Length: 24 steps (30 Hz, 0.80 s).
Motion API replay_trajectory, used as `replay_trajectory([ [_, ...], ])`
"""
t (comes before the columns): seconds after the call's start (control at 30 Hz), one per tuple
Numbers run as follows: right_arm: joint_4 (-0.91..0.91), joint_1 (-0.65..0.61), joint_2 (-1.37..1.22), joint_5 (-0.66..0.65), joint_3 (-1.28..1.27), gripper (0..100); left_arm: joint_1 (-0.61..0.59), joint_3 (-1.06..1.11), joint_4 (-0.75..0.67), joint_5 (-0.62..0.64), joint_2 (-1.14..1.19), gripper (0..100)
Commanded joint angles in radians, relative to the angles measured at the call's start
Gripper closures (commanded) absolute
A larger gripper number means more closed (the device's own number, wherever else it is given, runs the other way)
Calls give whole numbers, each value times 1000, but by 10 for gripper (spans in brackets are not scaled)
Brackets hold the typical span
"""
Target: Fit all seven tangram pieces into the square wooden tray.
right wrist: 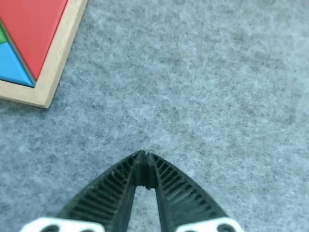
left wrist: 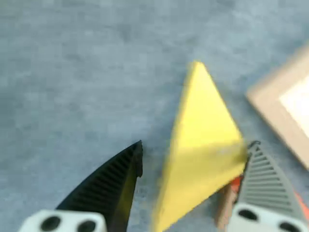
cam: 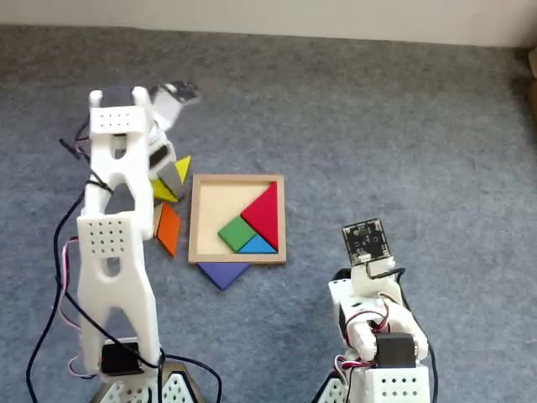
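The square wooden tray lies mid-table and holds a red triangle, a green square and a blue triangle. A purple triangle lies on the carpet against the tray's near edge. An orange piece lies left of the tray. My left gripper is left of the tray, open around a tilted yellow triangle. The triangle rests against the grey finger, with a gap to the black finger. My right gripper is shut and empty over bare carpet, right of the tray's corner.
Everything rests on grey carpet. The tray's left half is bare wood. The tray's rim is just to the right of the left gripper. The right arm's base stands at the near right, and open carpet stretches behind and to the right of the tray.
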State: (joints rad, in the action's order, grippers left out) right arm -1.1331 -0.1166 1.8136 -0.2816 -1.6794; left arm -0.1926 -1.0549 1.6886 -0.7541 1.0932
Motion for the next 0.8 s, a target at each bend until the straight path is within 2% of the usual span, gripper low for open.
replay_trajectory([
  [0.0,2,12,13,6,-133,988,50,-7,34,-34,-2,717],
  [0.23,2,12,13,6,-133,988,54,-5,37,-31,-1,723],
  [0.53,2,12,13,6,-133,988,58,-10,71,-29,-12,829],
  [0.67,2,12,13,6,-133,988,58,-5,74,58,-73,896],
  [0.77,2,12,13,6,-133,988,58,33,75,66,-145,911],
])
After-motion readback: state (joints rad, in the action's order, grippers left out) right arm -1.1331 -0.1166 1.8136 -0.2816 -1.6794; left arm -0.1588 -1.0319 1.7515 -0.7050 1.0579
